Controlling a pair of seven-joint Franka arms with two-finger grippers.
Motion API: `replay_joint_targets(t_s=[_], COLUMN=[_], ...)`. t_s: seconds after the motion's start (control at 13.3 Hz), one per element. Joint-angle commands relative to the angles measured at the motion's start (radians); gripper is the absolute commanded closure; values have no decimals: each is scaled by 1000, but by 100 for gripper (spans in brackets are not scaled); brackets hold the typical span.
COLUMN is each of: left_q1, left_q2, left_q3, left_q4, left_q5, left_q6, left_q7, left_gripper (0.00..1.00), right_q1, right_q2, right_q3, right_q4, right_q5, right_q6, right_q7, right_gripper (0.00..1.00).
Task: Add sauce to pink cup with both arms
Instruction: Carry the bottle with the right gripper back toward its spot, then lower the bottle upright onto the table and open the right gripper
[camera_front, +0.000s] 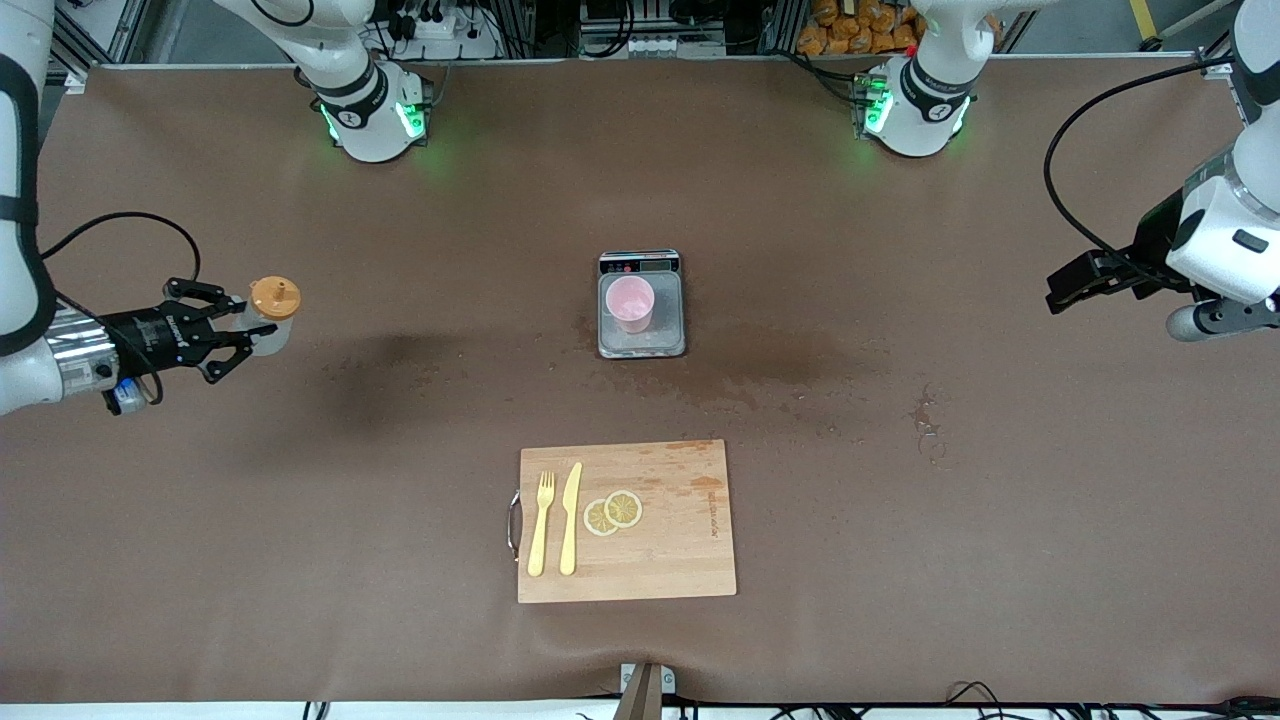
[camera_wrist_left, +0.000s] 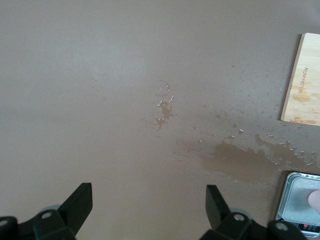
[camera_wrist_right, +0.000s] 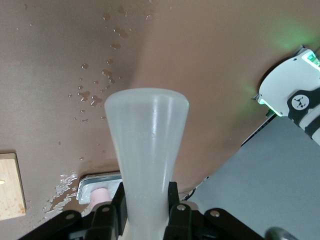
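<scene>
In the front view the right hand (camera_front: 243, 335) is clamped on the small translucent whitish squeeze bottle with an orange nozzle cap (camera_front: 270, 315), holding it tilted in the air over the right arm's end of the brown surface (camera_front: 400, 500), well apart from the small pale pink plastic tumbler (camera_front: 632, 303). That tumbler stands on a grey kitchen scale (camera_front: 641, 305) at mid-surface, roughly between the two hands; a wooden cutting board (camera_front: 680, 560) with a yellow fork (camera_front: 541, 522), a yellow knife (camera_front: 571, 517) and two lemon slices (camera_front: 613, 512) lies nearer the front camera. The left hand (camera_front: 1075, 285) waits over its own end of the surface. In the left wrist view the left hand's black fingers (camera_wrist_left: 80, 202) stand wide apart with nothing between them, over wet patches; a corner of the scale and a sliver of the tumbler show ahead. In the right wrist view the bottle's pale body (camera_wrist_right: 148, 150) fills the grip, with the tumbler's pink rim (camera_wrist_right: 101, 195) glimpsed past it. The step in hand looks like setting the bottle back down on the right arm's end of the surface: it would go best brought upright and lowered until its base is on the surface, then let go slowly so it does not tip over.
</scene>
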Motion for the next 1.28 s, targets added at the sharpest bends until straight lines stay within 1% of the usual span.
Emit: replay_joint_targets(t_s=[0.0, 0.23, 0.38, 0.6, 0.98, 1.21], left_q1=[2, 2, 3, 3, 5, 11], left_q2=[-5, -5, -5, -5, -7, -7], left_q3=[1, 1, 1, 1, 2, 2], left_q4=[-3, -5, -5, -3, -3, -3], left_q5=[-17, -17, -17, -17, -17, -17], left_q6=[1, 0, 0, 0, -2, -2], left_q7=[-8, -8, -8, -8, 5, 7], left_gripper=[0, 0, 0, 0, 0, 0], right_q1=[-91, -222, -251, -291, -312, -317], right_q2=[54, 184, 235, 310, 379, 396], right_q3=[18, 18, 18, 18, 18, 18], right_q4=[4, 11, 8, 8, 3, 0], right_q5=[65, 142, 154, 188, 207, 213], right_q6=[-28, -38, -40, -38, -44, -52], right_q7=[-129, -328, -415, -493, -557, -559], right_gripper=[70, 70, 65, 65, 65, 65])
